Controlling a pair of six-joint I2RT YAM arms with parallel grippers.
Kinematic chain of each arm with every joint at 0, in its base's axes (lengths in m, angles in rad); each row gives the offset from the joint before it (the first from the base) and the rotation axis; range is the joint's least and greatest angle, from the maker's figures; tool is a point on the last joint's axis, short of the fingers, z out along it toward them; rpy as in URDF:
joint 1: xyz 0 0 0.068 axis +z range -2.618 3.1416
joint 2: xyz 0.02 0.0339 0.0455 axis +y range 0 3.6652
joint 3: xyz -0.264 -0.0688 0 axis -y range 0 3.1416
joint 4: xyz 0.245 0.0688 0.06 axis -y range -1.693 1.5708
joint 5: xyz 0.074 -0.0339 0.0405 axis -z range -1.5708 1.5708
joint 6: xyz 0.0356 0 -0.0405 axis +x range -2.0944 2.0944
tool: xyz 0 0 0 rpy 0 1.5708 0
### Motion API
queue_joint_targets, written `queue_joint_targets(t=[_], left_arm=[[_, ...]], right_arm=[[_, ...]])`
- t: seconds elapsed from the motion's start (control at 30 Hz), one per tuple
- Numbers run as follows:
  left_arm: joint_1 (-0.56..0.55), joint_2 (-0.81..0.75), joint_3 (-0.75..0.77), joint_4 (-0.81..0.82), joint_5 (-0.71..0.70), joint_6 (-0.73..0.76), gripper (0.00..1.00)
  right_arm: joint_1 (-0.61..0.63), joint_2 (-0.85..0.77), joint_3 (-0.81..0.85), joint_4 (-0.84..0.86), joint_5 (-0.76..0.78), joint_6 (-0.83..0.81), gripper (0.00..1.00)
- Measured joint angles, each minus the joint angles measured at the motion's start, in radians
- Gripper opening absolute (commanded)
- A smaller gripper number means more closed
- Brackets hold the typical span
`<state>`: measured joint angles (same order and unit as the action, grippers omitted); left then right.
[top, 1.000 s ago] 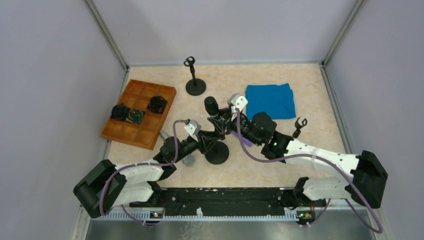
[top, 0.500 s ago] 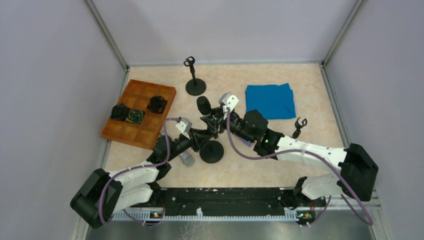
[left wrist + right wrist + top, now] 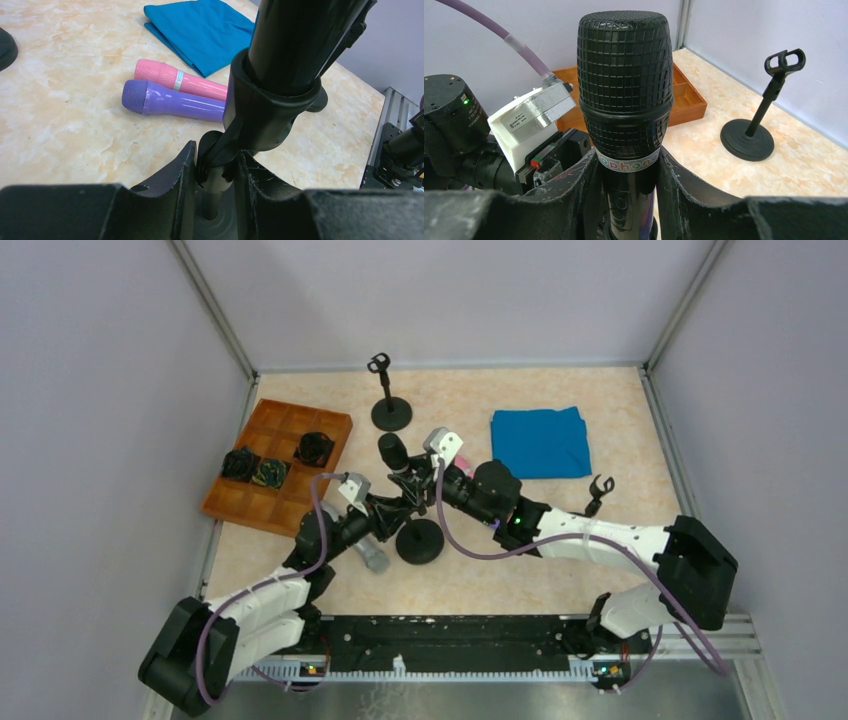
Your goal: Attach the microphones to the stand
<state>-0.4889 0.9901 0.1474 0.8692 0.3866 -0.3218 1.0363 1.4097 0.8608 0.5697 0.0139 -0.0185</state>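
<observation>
A black microphone sits in the clip of a round-based stand at mid table. My right gripper is shut on the microphone's body just below its head; in the top view this gripper is right of the head. My left gripper is shut on the stand's thin pole under the clip; in the top view it is left of the base. A pink microphone and a purple one lie side by side on the table. A grey microphone lies by my left arm.
A second empty stand stands at the back, also in the right wrist view. A small clip stand is at the right. A folded blue cloth lies back right. A wooden tray with dark bundles sits left.
Both grippers, the stand and the black microphone have shifted left and a little toward the back. Both grips stay closed.
</observation>
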Motion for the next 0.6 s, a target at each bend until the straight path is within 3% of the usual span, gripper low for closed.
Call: queue_joint_targets(t=[0.6], left_arm=[[0.062, -0.092, -0.002, -0.112, 0.008, 0.015, 0.00]], right_arm=[[0.016, 0.051, 0.031, 0.011, 0.001, -0.034, 0.00]])
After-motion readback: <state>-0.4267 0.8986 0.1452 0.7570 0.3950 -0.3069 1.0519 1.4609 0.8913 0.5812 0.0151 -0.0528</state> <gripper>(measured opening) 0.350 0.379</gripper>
